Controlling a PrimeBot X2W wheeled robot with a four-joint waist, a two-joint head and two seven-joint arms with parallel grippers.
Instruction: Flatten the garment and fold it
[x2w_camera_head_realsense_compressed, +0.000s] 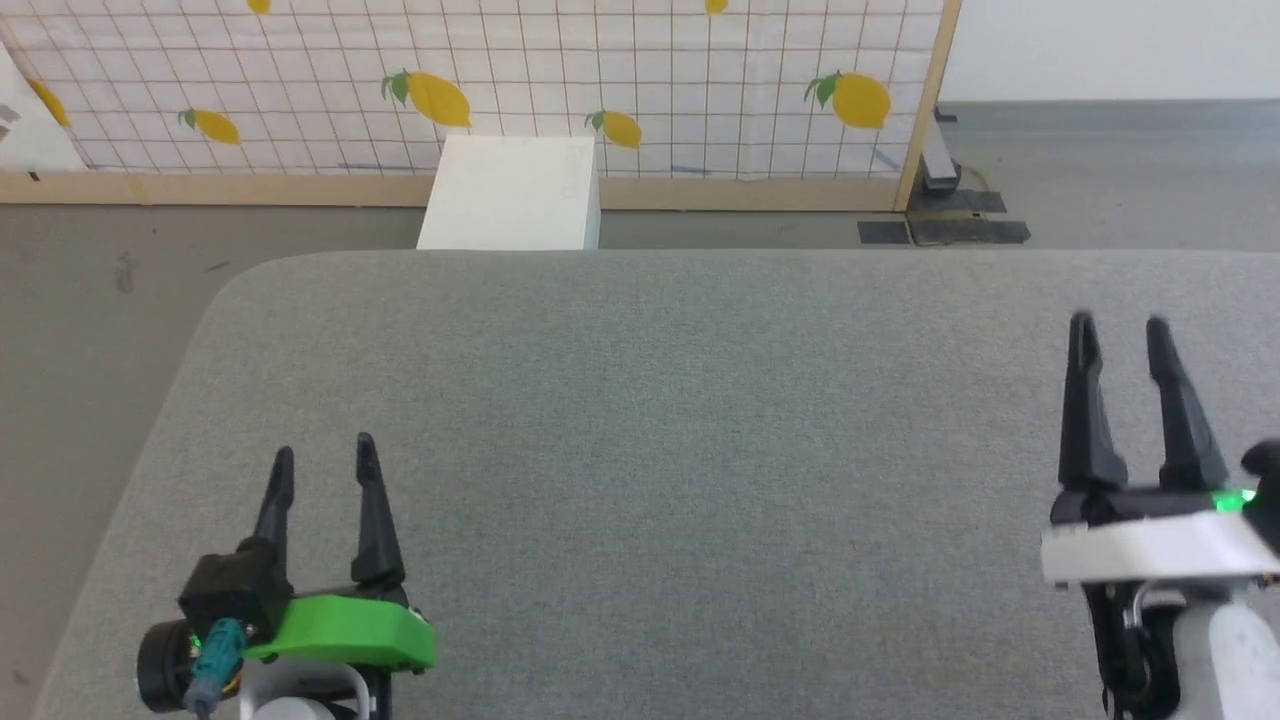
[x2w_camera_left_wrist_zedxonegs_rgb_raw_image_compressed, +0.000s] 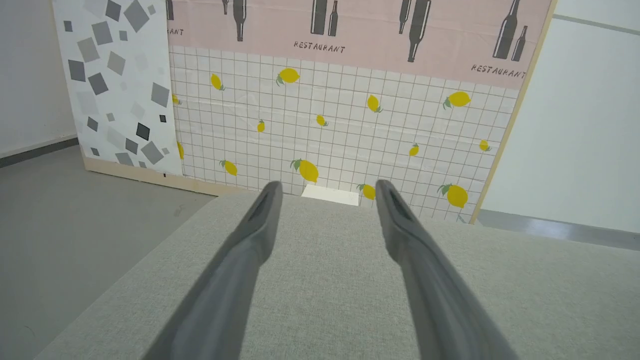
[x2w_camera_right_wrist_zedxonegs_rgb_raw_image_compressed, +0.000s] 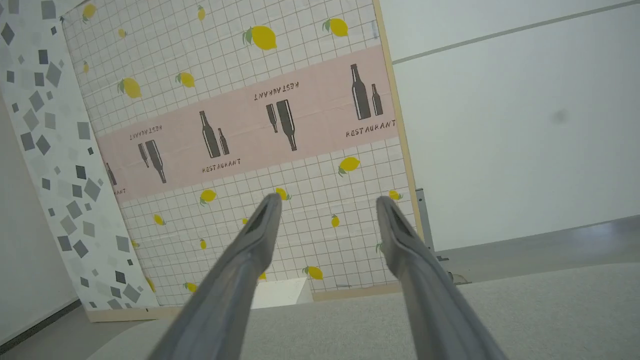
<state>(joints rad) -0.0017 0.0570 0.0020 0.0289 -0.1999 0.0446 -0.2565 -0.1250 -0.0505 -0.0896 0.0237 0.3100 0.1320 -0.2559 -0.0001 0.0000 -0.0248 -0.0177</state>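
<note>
Nearest, left pincer: at the lower left of the head view, over the front left part of the worktop. Its two dark fingers are spread apart with nothing between them, and they point toward the far edge.
Left mount: a bright green collar behind the fingers.
Right pincer: at the right edge of the head view, reaching farther up that view than the left one. Its fingers are parted by a clear gap and hold nothing.
Right mount: a white collar with a small green light lit beside it.
Worktop: covered in grey woven fabric, with a rounded far left corner.
Garment: its place cannot be told from these views.
White box: stands on the floor just beyond the worktop's far edge.
Dark mats: flat on the floor, near the panel's right post.
Lemon panel: a white grid printed with yellow lemons, in a wooden frame.
Pink band: higher on the panel, with bottle shapes and the word "RESTAURANT".
Grey-squares panel: adjoins the lemon panel.
Wall: plain and pale, behind the panels.
</note>
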